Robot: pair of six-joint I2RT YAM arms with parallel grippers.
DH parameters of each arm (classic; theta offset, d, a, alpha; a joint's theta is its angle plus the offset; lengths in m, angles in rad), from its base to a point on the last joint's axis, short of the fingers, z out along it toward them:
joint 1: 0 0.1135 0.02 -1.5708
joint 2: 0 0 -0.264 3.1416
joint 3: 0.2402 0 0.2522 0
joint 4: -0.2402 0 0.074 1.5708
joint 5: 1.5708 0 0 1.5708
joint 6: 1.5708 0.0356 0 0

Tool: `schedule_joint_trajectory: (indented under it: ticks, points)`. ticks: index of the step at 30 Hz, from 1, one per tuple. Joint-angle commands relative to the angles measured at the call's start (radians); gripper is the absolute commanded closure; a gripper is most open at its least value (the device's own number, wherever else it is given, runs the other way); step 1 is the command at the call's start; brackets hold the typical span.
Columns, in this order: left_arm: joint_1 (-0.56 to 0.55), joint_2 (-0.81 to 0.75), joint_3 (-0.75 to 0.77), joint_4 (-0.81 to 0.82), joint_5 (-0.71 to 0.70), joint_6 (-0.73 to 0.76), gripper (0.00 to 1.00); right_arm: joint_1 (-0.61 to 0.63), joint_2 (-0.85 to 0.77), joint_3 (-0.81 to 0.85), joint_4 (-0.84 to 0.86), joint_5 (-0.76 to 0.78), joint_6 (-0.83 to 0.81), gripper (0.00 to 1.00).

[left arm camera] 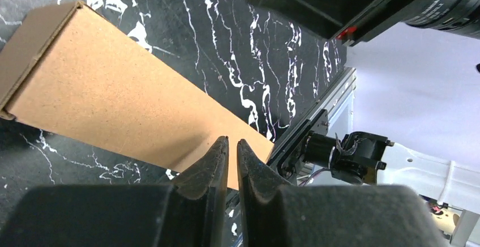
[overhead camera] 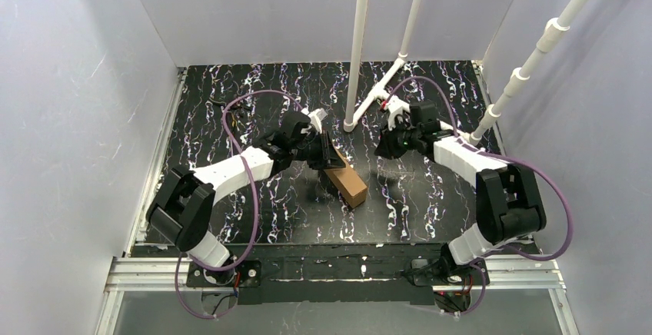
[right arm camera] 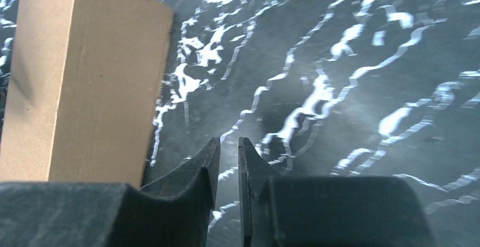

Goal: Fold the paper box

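One folded-up box lies mid-tabletop, long axis diagonal: far end up-left by the left arm, near end toward front-right. Left jaws sit right at that far end, tips over its top face, all but closed w/ nothing between; touching or not, we can't tell. Right jaws hang well apart to the box's right, a slit open, empty. So the left is nearer, we reckon. Box looks plain brown, unprinted, squared up.

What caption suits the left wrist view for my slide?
Left gripper, nearly closed and empty, at one end of the folded paper box on the marbled table.
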Motion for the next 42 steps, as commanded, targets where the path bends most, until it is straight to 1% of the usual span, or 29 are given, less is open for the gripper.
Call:
schedule_joint_trajectory:
  ticks: [1, 4, 6, 9, 11, 12, 13, 14, 15, 16, 17, 18, 20, 22, 25, 26, 28, 30, 32, 34, 36, 40, 42]
  points:
    - [0.020, 0.029, 0.089, -0.035, 0.012, 0.057, 0.89, -0.027, -0.051, 0.073, -0.096, 0.055, -0.143, 0.71]
    - [0.022, 0.005, 0.123, -0.070, -0.026, 0.106, 0.88, -0.037, -0.087, 0.058, -0.101, 0.015, -0.176, 0.64]
    - [0.025, -0.041, 0.115, -0.138, -0.063, 0.146, 0.88, -0.045, -0.109, 0.046, -0.092, -0.018, -0.180, 0.63]
    - [0.027, -0.162, 0.041, -0.211, -0.139, 0.196, 0.88, -0.052, -0.134, 0.048, -0.118, -0.177, -0.211, 0.62]
    - [0.027, -0.254, -0.050, -0.222, -0.178, 0.191, 0.89, -0.051, -0.148, 0.042, -0.115, -0.305, -0.214, 0.62]
    - [0.027, -0.289, -0.095, -0.216, -0.189, 0.175, 0.89, -0.046, -0.157, 0.034, -0.081, -0.341, -0.177, 0.62]
    - [0.027, -0.309, -0.136, -0.208, -0.190, 0.163, 0.89, -0.041, -0.165, 0.031, -0.046, -0.390, -0.121, 0.60]
    - [0.027, -0.317, -0.167, -0.197, -0.187, 0.149, 0.89, -0.035, -0.173, 0.032, -0.013, -0.460, -0.043, 0.54]
    - [0.027, -0.311, -0.193, -0.179, -0.177, 0.136, 0.89, -0.006, -0.183, 0.024, 0.035, -0.497, 0.012, 0.49]
    - [0.027, -0.299, -0.211, -0.149, -0.166, 0.121, 0.90, 0.037, -0.196, 0.017, 0.066, -0.470, 0.032, 0.44]
    - [0.027, -0.276, -0.224, -0.116, -0.152, 0.108, 0.90, 0.072, -0.205, 0.013, 0.051, -0.408, 0.009, 0.39]
    - [0.027, -0.242, -0.222, -0.088, -0.140, 0.098, 0.90, 0.091, -0.198, 0.011, 0.039, -0.359, -0.014, 0.36]
    - [0.027, -0.189, -0.198, -0.032, -0.117, 0.078, 0.90, 0.097, -0.159, 0.015, 0.019, -0.296, -0.029, 0.35]
    - [0.027, -0.140, -0.163, -0.022, -0.103, 0.071, 0.90, 0.111, -0.130, 0.035, -0.021, -0.256, -0.061, 0.35]
    - [0.026, -0.083, -0.120, -0.011, -0.087, 0.066, 0.90, 0.146, -0.119, 0.040, -0.034, -0.143, -0.084, 0.35]
    - [0.024, -0.070, -0.109, -0.011, -0.083, 0.067, 0.90, 0.152, -0.115, 0.042, -0.045, -0.114, -0.096, 0.33]
    - [0.023, -0.053, -0.095, -0.005, -0.080, 0.065, 0.90, 0.155, -0.104, 0.047, -0.060, -0.075, -0.105, 0.24]
    - [0.022, -0.041, -0.084, -0.001, -0.076, 0.061, 0.90, 0.156, -0.088, 0.047, -0.066, -0.076, -0.100, 0.21]
    - [0.020, -0.030, -0.072, 0.002, -0.070, 0.060, 0.90, 0.158, -0.064, 0.055, -0.078, -0.087, -0.092, 0.22]
    - [0.020, -0.023, -0.061, 0.003, -0.065, 0.060, 0.90, 0.157, -0.053, 0.058, -0.082, -0.053, -0.080, 0.24]
    - [0.018, -0.022, -0.051, 0.003, -0.065, 0.061, 0.90, 0.153, -0.052, 0.059, -0.082, -0.002, -0.068, 0.28]
    - [0.018, -0.004, -0.029, 0.004, -0.052, 0.067, 0.90, 0.132, -0.051, 0.057, -0.077, 0.034, -0.051, 0.37]
    - [0.019, 0.016, -0.011, 0.004, -0.044, 0.069, 0.90, 0.120, -0.049, 0.057, -0.075, 0.052, -0.047, 0.39]
